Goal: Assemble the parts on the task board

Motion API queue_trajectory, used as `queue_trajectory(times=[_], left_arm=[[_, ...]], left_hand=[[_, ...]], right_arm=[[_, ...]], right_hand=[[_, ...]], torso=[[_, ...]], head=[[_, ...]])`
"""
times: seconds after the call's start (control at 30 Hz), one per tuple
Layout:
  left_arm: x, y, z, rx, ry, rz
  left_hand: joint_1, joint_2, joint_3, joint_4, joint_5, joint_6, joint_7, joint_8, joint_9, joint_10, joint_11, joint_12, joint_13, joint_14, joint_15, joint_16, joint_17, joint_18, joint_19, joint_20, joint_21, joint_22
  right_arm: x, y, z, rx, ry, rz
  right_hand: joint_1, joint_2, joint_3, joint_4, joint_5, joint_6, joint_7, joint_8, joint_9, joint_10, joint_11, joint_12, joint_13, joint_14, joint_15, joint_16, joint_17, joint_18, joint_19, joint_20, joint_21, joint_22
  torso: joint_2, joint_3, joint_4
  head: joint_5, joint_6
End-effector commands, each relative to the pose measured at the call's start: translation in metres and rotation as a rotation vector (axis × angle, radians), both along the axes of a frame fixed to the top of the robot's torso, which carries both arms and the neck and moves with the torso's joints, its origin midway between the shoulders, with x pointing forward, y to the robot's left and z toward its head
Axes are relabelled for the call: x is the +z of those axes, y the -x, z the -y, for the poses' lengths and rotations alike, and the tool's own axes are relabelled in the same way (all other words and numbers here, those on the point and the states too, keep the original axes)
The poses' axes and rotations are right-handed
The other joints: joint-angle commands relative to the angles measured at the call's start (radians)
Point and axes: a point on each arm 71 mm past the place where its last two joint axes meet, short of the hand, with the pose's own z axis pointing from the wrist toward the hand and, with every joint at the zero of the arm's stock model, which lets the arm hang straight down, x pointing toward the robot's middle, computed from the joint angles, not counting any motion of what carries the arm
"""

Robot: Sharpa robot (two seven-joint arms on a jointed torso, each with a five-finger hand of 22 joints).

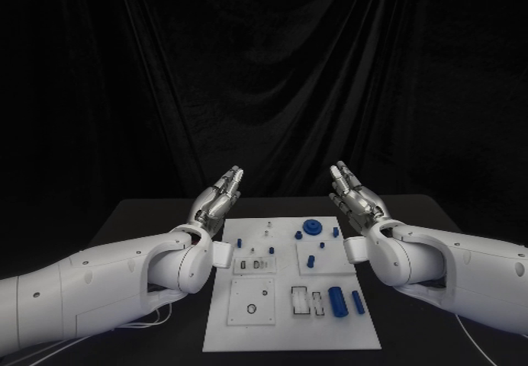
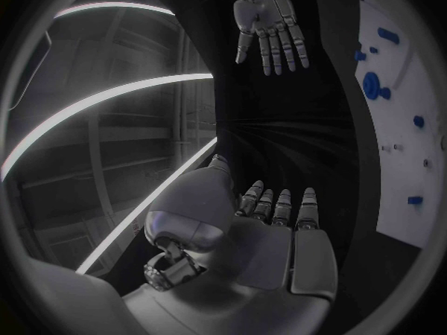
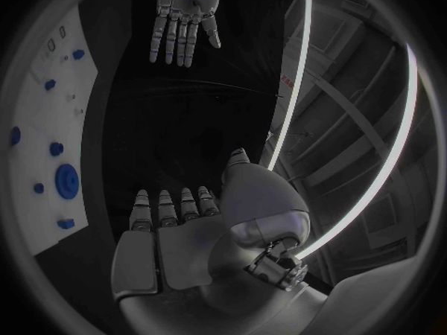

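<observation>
The white task board (image 1: 293, 335) lies in the middle of the black table, with small blue parts on it: a round gear-like piece (image 1: 313, 226) at the far end, pegs near the middle, and two blue cylinders (image 1: 338, 299) near the front right. My left hand (image 1: 219, 196) is raised above the board's far left corner, fingers straight and apart, holding nothing. My right hand (image 1: 354, 196) is raised at the far right corner, likewise flat and empty. The left wrist view shows my left hand (image 2: 270, 234), the right hand (image 2: 268, 22) across from it, and the board (image 2: 401, 149). The right wrist view shows my right hand (image 3: 186, 234) and the left hand (image 3: 185, 18).
White inset plates (image 1: 252, 301) with slots and holes sit on the board's near half. Black table (image 1: 143, 217) surface lies on both sides of the board. A white cable (image 1: 154, 316) runs under my left arm. A dark curtain hangs behind the table.
</observation>
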Motion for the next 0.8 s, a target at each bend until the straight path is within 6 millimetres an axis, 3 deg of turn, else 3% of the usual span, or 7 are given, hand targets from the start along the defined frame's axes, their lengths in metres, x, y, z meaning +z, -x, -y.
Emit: queue_trajectory(times=[0.03,0.2,0.3,0.43,0.47,0.6,0.8], left_arm=[[0.012,0.002,0.01,-0.167,0.17,0.053],[0.017,0.003,0.013,-0.243,0.227,0.066],[0.018,0.003,0.014,-0.269,0.247,0.07],[0.019,0.004,0.014,-0.279,0.256,0.072],[0.024,0.002,-0.028,-0.248,0.231,0.199],[0.026,0.005,-0.04,-0.24,0.23,0.196],[0.027,0.009,-0.052,-0.239,0.235,0.193]], left_hand=[[0.011,-0.001,0.005,0.004,-0.005,0.022,0.001,0.005,0.003,0.0,0.022,-0.003,-0.001,0.0,0.012,-0.004,-0.001,0.007,0.0,0.012,-0.004,-0.001],[0.021,-0.001,0.007,0.004,0.0,0.032,0.007,0.006,0.004,0.002,0.024,-0.003,0.0,0.0,0.015,-0.004,-0.001,0.007,0.0,0.016,-0.004,-0.001],[0.036,-0.004,0.008,0.003,0.033,0.119,0.036,0.023,0.014,0.06,0.06,0.014,0.016,0.016,0.068,0.01,0.008,0.007,0.008,0.058,0.005,0.005],[0.077,-0.006,-0.01,0.004,0.061,0.194,0.043,0.042,0.021,0.163,0.093,0.047,0.043,0.124,0.092,0.091,0.041,0.009,0.05,0.088,0.037,0.024],[0.082,-0.007,-0.014,0.002,0.062,0.197,0.037,0.043,0.022,0.184,0.11,0.062,0.048,0.123,0.09,0.092,0.039,0.01,0.052,0.091,0.037,0.024],[0.106,-0.008,-0.029,0.002,0.07,0.182,0.021,0.035,0.019,0.152,0.127,0.082,0.034,0.059,0.083,0.046,0.017,0.01,0.047,0.096,0.031,0.019],[0.124,-0.006,-0.042,0.002,0.072,0.163,0.011,0.025,0.017,0.112,0.128,0.086,0.027,0.019,0.07,0.011,0.007,0.01,0.025,0.084,0.016,0.01]], right_arm=[[0.001,0.001,-0.007,0.157,-0.157,-0.111],[0.004,0.001,-0.007,0.227,-0.207,-0.146],[0.005,0.001,-0.006,0.251,-0.224,-0.158],[0.006,0.001,-0.006,0.262,-0.233,-0.163],[0.018,0.006,0.027,0.299,-0.181,-0.041],[0.029,0.004,0.033,0.314,-0.177,-0.015],[0.048,0.001,0.042,0.327,-0.108,0.03]], right_hand=[[0.057,0.007,-0.014,0.008,0.037,0.014,0.032,0.003,0.004,0.0,0.03,-0.005,-0.002,-0.001,0.004,-0.003,-0.002,0.013,0.0,0.012,-0.004,-0.002],[0.092,0.005,-0.004,0.005,0.084,0.027,0.078,0.006,0.007,0.0,0.029,-0.005,-0.002,-0.001,0.028,-0.003,-0.002,0.013,0.0,0.026,-0.004,-0.002],[0.174,-0.006,0.017,0.004,0.174,0.119,0.169,0.044,0.026,0.0,0.058,-0.005,-0.002,-0.001,0.041,-0.003,-0.002,0.016,0.041,0.08,0.031,0.023],[0.246,-0.013,0.034,0.002,0.241,0.141,0.195,0.078,0.03,0.0,0.086,-0.005,-0.002,-0.001,0.058,-0.002,-0.001,0.016,0.124,0.105,0.083,0.05],[0.265,-0.014,0.04,-0.004,0.258,0.16,0.203,0.094,0.034,0.0,0.091,-0.005,-0.002,0.002,0.065,0.003,0.004,0.017,0.146,0.112,0.094,0.055],[0.339,-0.025,0.053,-0.002,0.304,0.231,0.233,0.177,0.046,0.019,0.123,0.046,0.016,0.052,0.091,0.044,0.033,0.017,0.268,0.129,0.147,0.073],[0.419,-0.036,0.065,-0.005,0.347,0.263,0.272,0.227,0.049,0.071,0.182,0.201,0.041,0.145,0.102,0.087,0.07,0.018,0.381,0.136,0.172,0.072]], torso=[[0.0,0.0002,0.0003],[0.0,0.0002,0.0003],[0.0,0.0002,0.0003],[0.0,0.0002,0.0003],[0.039,-0.0073,0.0096],[0.05,-0.0119,0.0172],[0.059,-0.012,0.0199]], head=[[0.0,0.0],[0.0,0.0],[0.0,0.0],[0.0,0.0],[-0.042,-0.106],[-0.046,-0.129],[-0.025,-0.163]])
